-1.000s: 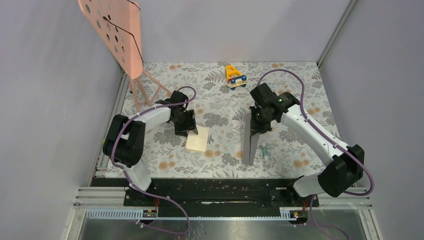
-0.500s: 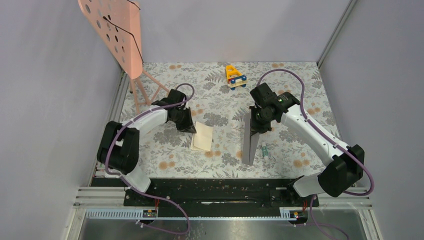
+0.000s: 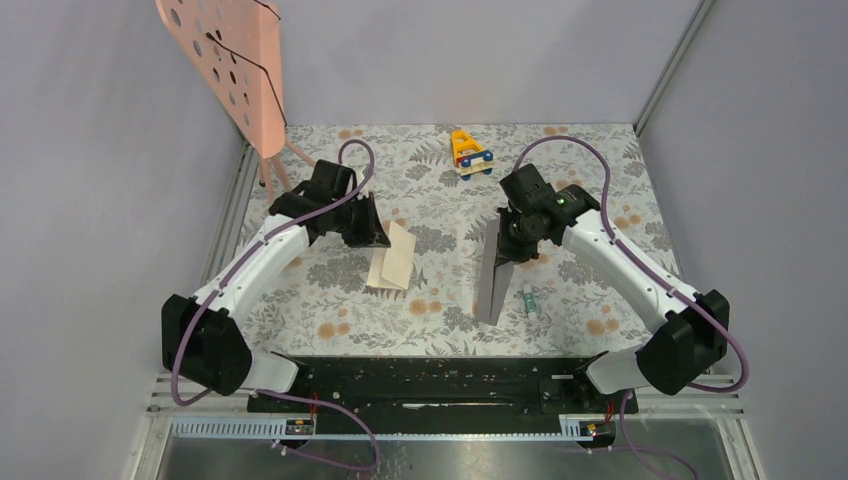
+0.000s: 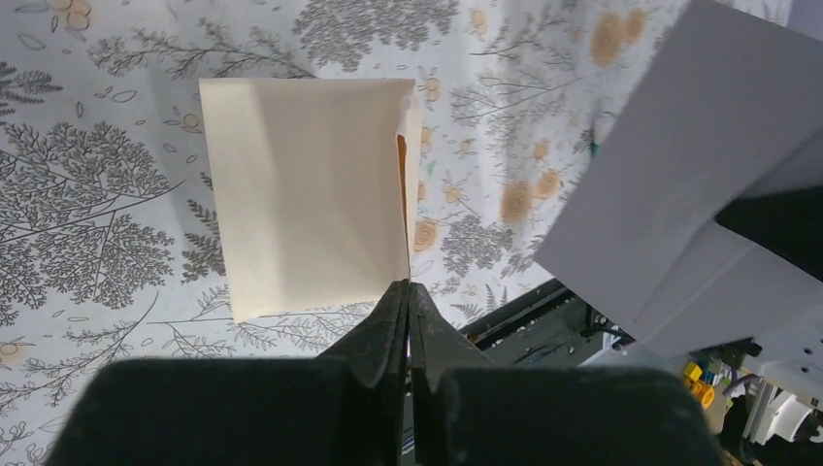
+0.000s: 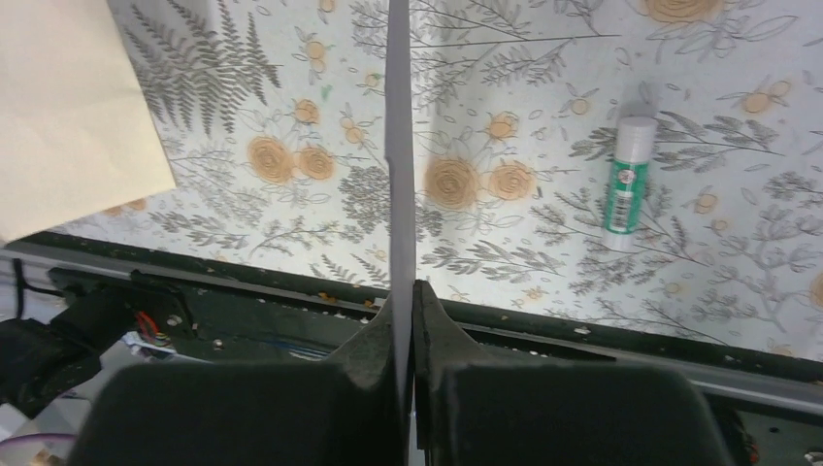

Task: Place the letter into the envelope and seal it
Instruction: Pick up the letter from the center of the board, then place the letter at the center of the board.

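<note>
The letter (image 3: 392, 257) is a cream folded sheet, and my left gripper (image 3: 377, 236) is shut on its far edge, holding it tilted above the floral table. In the left wrist view the letter (image 4: 306, 194) hangs ahead of the closed fingertips of the left gripper (image 4: 408, 287), which pinch its right corner. The grey-lilac envelope (image 3: 491, 275) stands on edge at table centre, with my right gripper (image 3: 509, 243) shut on its upper end. The right wrist view shows the envelope (image 5: 399, 146) edge-on as a thin strip running out from the right gripper (image 5: 404, 287). The envelope (image 4: 670, 184) also fills the right of the left wrist view.
A green-and-white glue stick (image 3: 528, 300) lies just right of the envelope and shows as the glue stick (image 5: 626, 189) in the right wrist view. A yellow toy (image 3: 471, 153) sits at the back centre. A pink perforated stand (image 3: 235, 70) rises at the back left. Black rail (image 3: 420, 380) lines the near edge.
My left gripper has shut on the letter and lifted it off the table, the arm stretching out. The envelope's lower end has swung slightly left in the right gripper.
</note>
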### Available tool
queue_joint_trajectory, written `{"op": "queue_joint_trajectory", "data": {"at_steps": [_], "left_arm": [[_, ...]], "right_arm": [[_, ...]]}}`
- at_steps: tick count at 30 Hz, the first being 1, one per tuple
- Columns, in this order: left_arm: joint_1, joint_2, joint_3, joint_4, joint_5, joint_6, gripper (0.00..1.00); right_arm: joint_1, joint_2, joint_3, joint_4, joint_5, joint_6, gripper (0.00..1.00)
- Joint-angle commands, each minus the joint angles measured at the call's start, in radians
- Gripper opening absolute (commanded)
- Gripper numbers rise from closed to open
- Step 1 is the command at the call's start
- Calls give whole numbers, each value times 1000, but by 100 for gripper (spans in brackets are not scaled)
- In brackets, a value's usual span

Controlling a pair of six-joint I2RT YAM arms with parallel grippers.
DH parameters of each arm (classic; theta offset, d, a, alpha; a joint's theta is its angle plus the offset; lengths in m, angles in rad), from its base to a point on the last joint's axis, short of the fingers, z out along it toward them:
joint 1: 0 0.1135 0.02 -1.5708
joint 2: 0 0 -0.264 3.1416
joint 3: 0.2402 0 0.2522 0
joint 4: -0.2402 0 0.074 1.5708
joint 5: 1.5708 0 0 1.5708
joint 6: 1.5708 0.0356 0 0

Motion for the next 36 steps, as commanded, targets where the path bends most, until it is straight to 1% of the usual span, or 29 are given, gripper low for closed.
{"op": "queue_joint_trajectory", "data": {"at_steps": [1,5,8,12,15,17,21,23,26,27,28,29,30,32,34,36], "left_arm": [[-34,-51,85,-67,24,23,0],[-79,-70,106,-52,89,-37,0],[-115,-81,100,5,122,-108,0],[-165,-62,97,74,127,-153,0],[-179,-24,93,81,106,-141,0],[-179,8,94,47,76,-117,0],[-178,20,95,-28,-3,-62,0],[-177,28,75,-2,10,-50,0],[-177,83,32,67,95,-55,0],[-175,101,24,72,97,-58,5],[-173,115,20,71,85,-57,20],[-168,120,14,71,63,-57,37],[-159,118,7,71,41,-58,46],[-123,109,-20,73,18,-68,57],[-77,104,-52,87,21,-66,62],[-51,115,-80,104,44,-56,70]], "right_arm": [[-3,25,20,76,-54,58,0],[1,70,69,82,-50,89,0],[4,99,96,95,-60,111,0],[17,133,128,105,-83,122,0],[22,145,132,107,-87,125,0],[22,139,123,107,-82,124,0],[23,123,87,108,-64,112,0],[23,128,66,123,-71,115,0],[23,151,50,146,-86,124,0],[23,157,45,151,-87,126,0],[23,163,40,155,-89,127,0],[23,166,32,160,-94,127,0],[22,163,21,165,-96,126,0],[22,150,-6,178,-97,116,0],[19,138,-37,184,-92,109,0],[10,127,-79,207,-104,107,0]]}}
